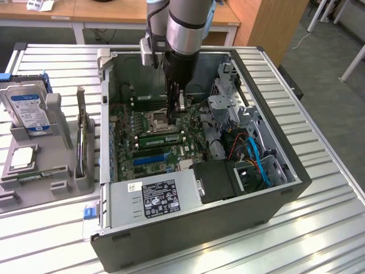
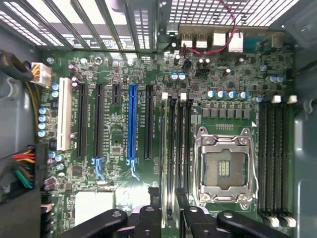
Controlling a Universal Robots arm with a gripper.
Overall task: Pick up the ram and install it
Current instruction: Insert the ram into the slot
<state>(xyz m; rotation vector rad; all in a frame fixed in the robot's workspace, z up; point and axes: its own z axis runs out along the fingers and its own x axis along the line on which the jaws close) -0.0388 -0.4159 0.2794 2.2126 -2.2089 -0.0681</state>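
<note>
Mid-surface (image 1: 331,228), inside PC case (image 1: 188,240), claw (image 1: 178,119) spread, gripping nothing, just above ram (image 1: 163,138), which lies along slot (image 1: 141,140) beside CPU socket (image 1: 158,121). We judge: stay centred and square over it, push evenly, watch end latches (image 2: 165,95).

Light: bright, even, from overhead | Glare: table slats (image 1: 319,228) shine white; vent grille (image 2: 99,20) blown out | Shadow: case (image 1: 188,240) interior dimmer than table, soft-edged | Wrist view: motherboard (image 2: 119,74) evenly lit, lines bow slightly toward edges, gripper (image 2: 167,215) near-black, little detail
</note>
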